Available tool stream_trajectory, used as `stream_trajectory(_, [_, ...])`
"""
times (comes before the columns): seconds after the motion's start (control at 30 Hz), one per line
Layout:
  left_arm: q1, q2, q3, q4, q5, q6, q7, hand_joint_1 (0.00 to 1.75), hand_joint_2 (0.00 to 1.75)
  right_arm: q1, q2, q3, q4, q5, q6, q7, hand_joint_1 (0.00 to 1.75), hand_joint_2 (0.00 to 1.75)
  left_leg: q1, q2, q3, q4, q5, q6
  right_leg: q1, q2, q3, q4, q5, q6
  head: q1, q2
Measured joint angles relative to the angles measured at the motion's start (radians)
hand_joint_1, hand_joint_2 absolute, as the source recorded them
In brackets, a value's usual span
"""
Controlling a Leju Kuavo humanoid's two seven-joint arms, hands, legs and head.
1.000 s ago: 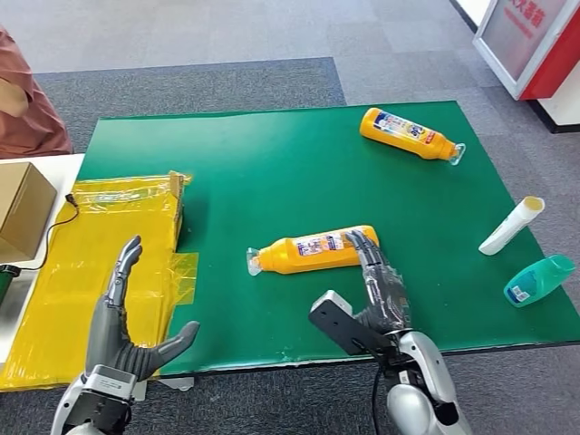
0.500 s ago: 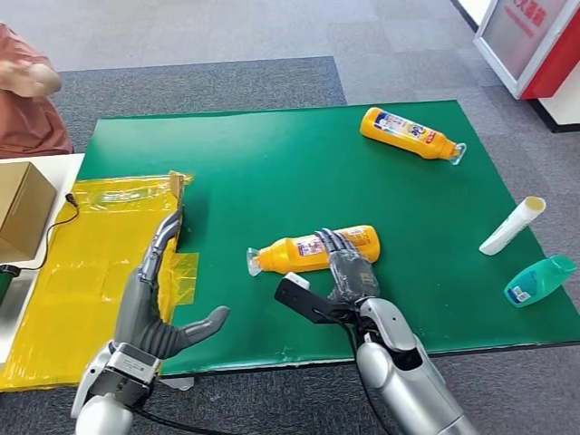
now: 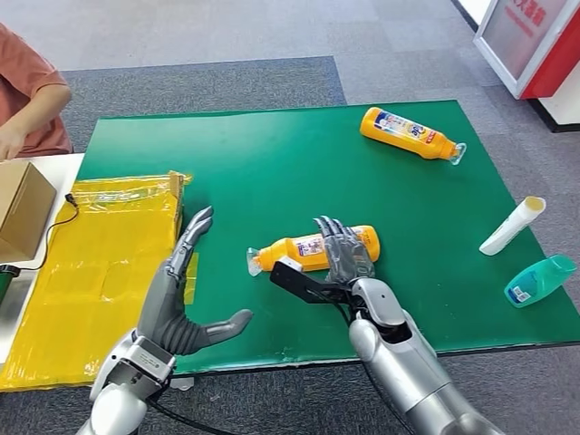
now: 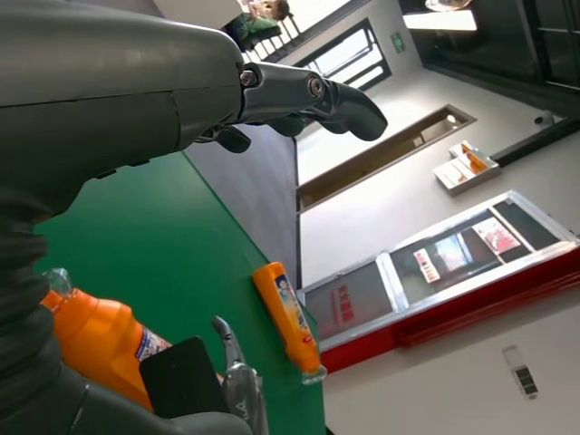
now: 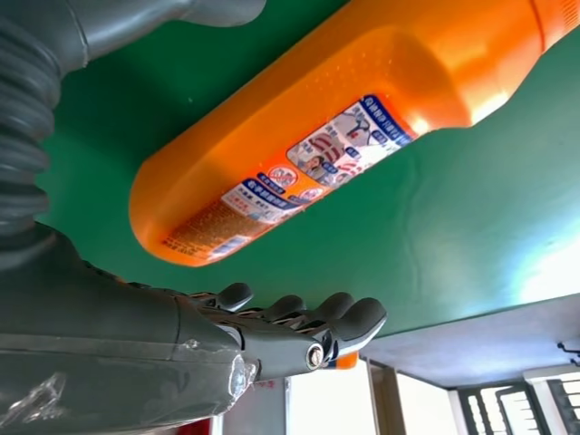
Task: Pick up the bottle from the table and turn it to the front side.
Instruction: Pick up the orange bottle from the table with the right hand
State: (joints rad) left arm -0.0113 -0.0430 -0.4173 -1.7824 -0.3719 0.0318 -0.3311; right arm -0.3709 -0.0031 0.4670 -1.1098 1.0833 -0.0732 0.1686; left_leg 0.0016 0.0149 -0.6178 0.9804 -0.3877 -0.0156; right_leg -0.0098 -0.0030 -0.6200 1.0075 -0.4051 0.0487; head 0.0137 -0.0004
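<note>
Left of the orange bottle [image 3: 314,250], the left hand [image 3: 174,304] is spread wide, holding nothing. Lying flat on the green bench [image 3: 274,163], the bottle is not lifted or turned yet. Over its fat end, the right hand [image 3: 347,258] has straight fingers [image 5: 301,313], gripping nothing.

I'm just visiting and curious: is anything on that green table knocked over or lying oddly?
Two orange bottles lie on their sides; a white tube and a teal bottle stand upright near the green mat's edge. Nothing looks spilled.

Grey carpet [image 3: 205,86] covered the floor, and a red-and-white display stand [image 3: 530,45] stood at the far right
</note>
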Motion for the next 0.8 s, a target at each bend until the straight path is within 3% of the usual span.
stream_trajectory(0.4, [-0.025, -0.008, -0.03, 0.03, 0.02, -0.028, -0.002, 0.0, 1.75, -0.118, 0.003, 0.0, 0.201, 0.157, -0.019, 0.041, 0.0, 1.75, 0.0, 0.0, 0.0, 0.0, 0.001, -0.001, 0.0, 0.0, 0.0, 0.0, 0.001, 0.0, 0.0, 0.0])
stream_trajectory(0.8, [-0.045, -0.011, -0.038, 0.046, 0.037, -0.036, -0.006, 0.0, 1.75, -0.173, 0.016, 0.021, 0.401, 0.333, -0.013, 0.103, 0.0, 1.75, 0.0, 0.0, 0.0, 0.0, 0.001, -0.001, 0.0, 0.0, 0.0, 0.0, 0.001, 0.0, 0.0, 0.0])
